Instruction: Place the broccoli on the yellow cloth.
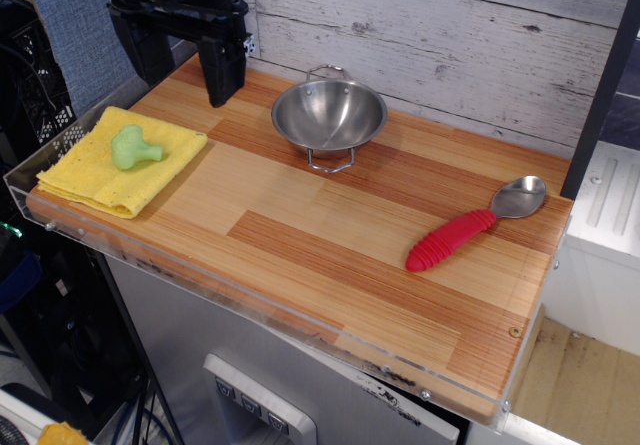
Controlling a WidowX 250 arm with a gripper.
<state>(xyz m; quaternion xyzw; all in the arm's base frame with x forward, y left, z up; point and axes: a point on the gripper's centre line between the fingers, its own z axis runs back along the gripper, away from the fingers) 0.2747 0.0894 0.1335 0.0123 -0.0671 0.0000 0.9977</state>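
The light-green broccoli [135,148] lies on the yellow cloth [110,170] at the table's left end. My gripper [185,75] is black, raised above the back left of the table, behind and to the right of the cloth. Its two fingers [222,73] hang down wide apart with nothing between them. It is clear of the broccoli and the cloth.
A steel bowl [329,116] with two wire handles sits at the back middle. A spoon with a red handle [470,227] lies at the right. A clear plastic rim [230,300] edges the wooden table. A white plank wall [450,35] stands behind.
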